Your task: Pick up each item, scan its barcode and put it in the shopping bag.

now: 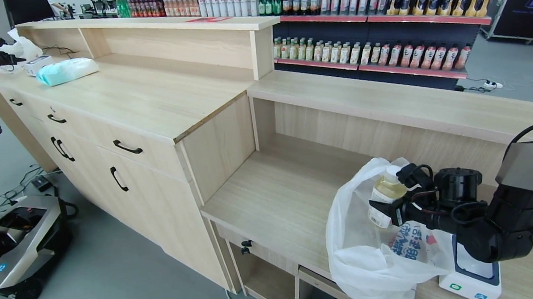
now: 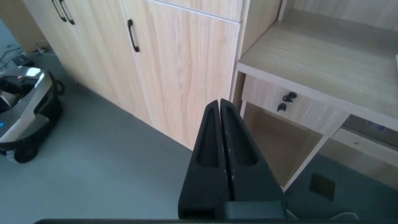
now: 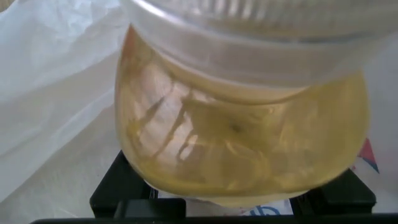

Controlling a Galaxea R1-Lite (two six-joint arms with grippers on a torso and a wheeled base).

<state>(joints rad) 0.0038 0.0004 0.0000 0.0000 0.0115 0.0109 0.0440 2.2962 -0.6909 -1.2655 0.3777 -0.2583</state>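
Holding bottle over bag

You have 1 bottle point(image 1: 387, 197) clamped in the right gripper point(image 1: 397, 208), lower right of frame, long axis tilted, cap uppermost. The 1 bag point(image 1: 365, 260) gapes just below it. Your left gripper point(image 2: 221, 118) is closed on nothing, well apart; the right arm is nearer.

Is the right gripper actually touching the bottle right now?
Touching. The head view shows the right gripper clamped around the bottle, holding it at the opening of the shopping bag.
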